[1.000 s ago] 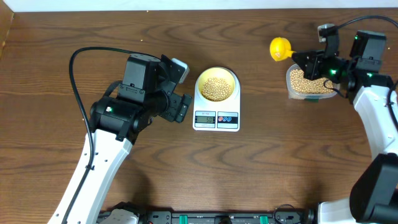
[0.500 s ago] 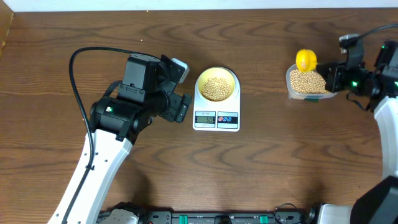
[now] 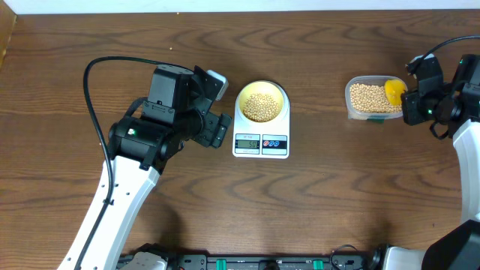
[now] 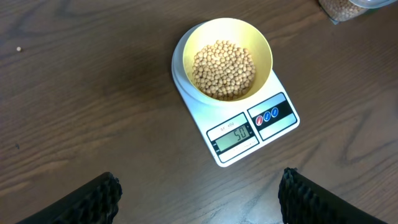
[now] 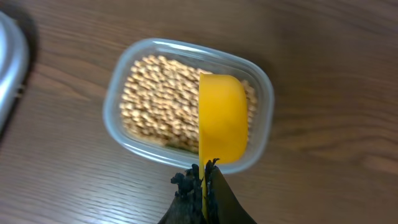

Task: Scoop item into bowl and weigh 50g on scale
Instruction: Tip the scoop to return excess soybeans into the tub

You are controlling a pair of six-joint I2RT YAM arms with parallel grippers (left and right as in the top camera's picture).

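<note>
The pale yellow bowl (image 3: 262,100) sits on the white scale (image 3: 261,143), partly filled with tan beans (image 3: 260,106). In the left wrist view the bowl (image 4: 222,59) is on the scale (image 4: 263,124), whose display reads 50. My left gripper (image 4: 199,199) is open and empty, to the left of the scale. My right gripper (image 5: 205,177) is shut on the handle of a yellow scoop (image 5: 222,118), held on its side over the right end of a clear tub of beans (image 5: 163,99). In the overhead view the scoop (image 3: 394,92) sits at the tub's (image 3: 373,98) right end.
The dark wooden table (image 3: 300,202) extends around the scale. The left arm's black cable (image 3: 94,82) loops over the table at the left. A single stray bean (image 4: 19,48) lies on the table far left in the left wrist view.
My right gripper has moved right and toward the near side, carrying the yellow scoop from beyond the tub's left end to over its right end. The left arm, bowl and scale have not moved.
</note>
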